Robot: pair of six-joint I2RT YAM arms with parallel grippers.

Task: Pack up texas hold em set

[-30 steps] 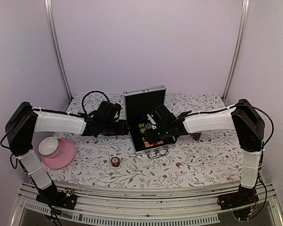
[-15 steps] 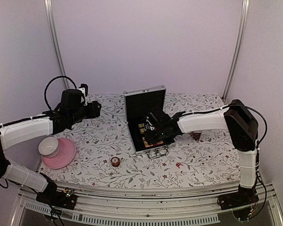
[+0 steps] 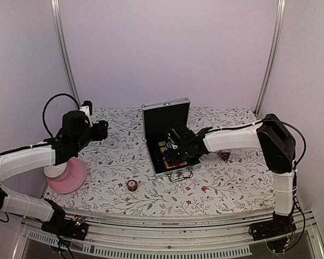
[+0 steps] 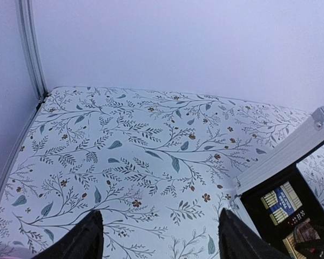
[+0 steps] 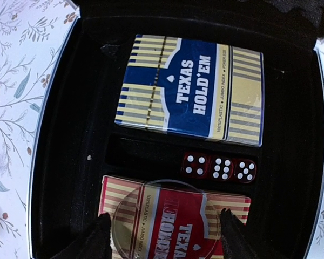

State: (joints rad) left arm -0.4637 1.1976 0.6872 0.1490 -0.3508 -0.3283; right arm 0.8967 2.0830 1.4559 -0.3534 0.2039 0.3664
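- One round token (image 3: 132,185) loose before open case (image 3: 164,120).
- Right gripper (image 5: 166,240) flanking clear disc (image 5: 166,216) on red pack (image 5: 237,208); pinched or freed, cannot tell.
- Left gripper (image 4: 159,237) apart, empty.
- Lift straight, no dragging.

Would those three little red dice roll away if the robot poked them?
Probably not far. The three red dice sit side by side in a narrow slot of the black lining, so its walls should hold them. Flat faces likely make them tumble and stop, not keep rolling. They look small and glossy, so they might slip when pinched.
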